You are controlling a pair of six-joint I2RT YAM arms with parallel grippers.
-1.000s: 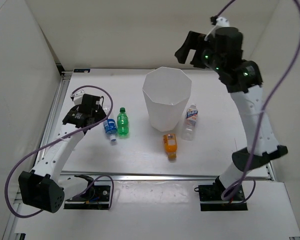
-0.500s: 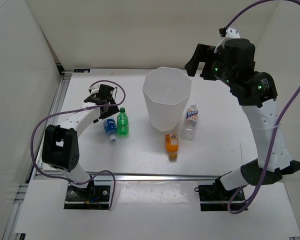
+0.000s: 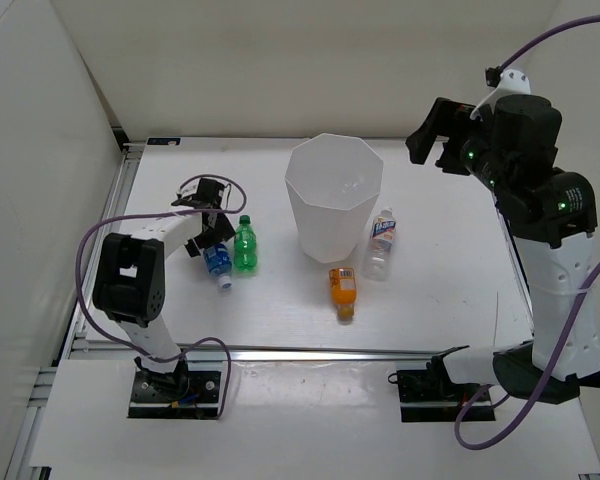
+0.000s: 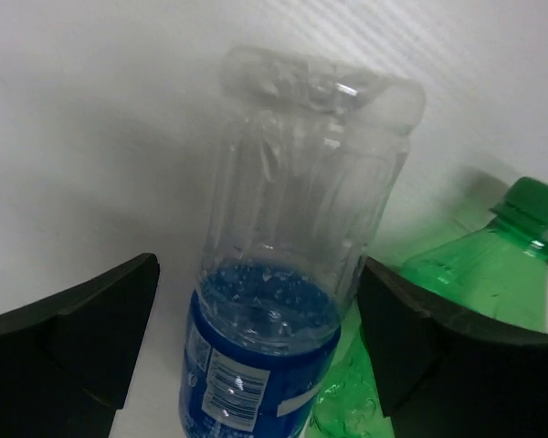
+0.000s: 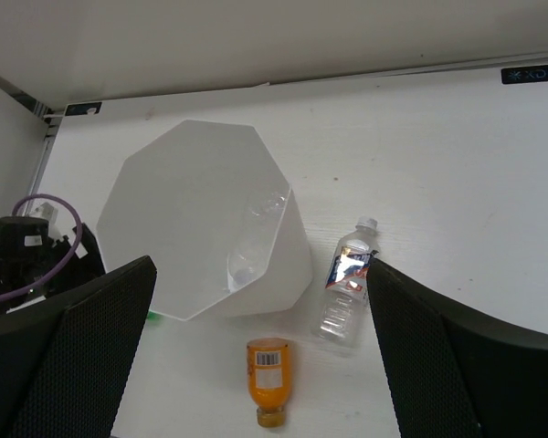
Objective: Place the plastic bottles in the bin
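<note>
The white desk (image 3: 440,290) carries the upright bin (image 3: 332,228), a green bottle (image 3: 245,246) and blue-labelled bottle (image 3: 217,261) lying left of it, an orange bottle (image 3: 343,288) before it, and a clear labelled bottle (image 3: 381,244) to its right.

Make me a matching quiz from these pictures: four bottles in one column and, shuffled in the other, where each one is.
Bottles:
1. green bottle
2. orange bottle
3. plain clear bottle
4. blue-label bottle left of the bin

Places:
A. inside the bin
B. between the open fingers of the left pincer
C. lying just in front of the bin
D. next to the left pincer, not between its fingers

Pairs: 1-D, 2-C, 3-A, 4-B
</note>
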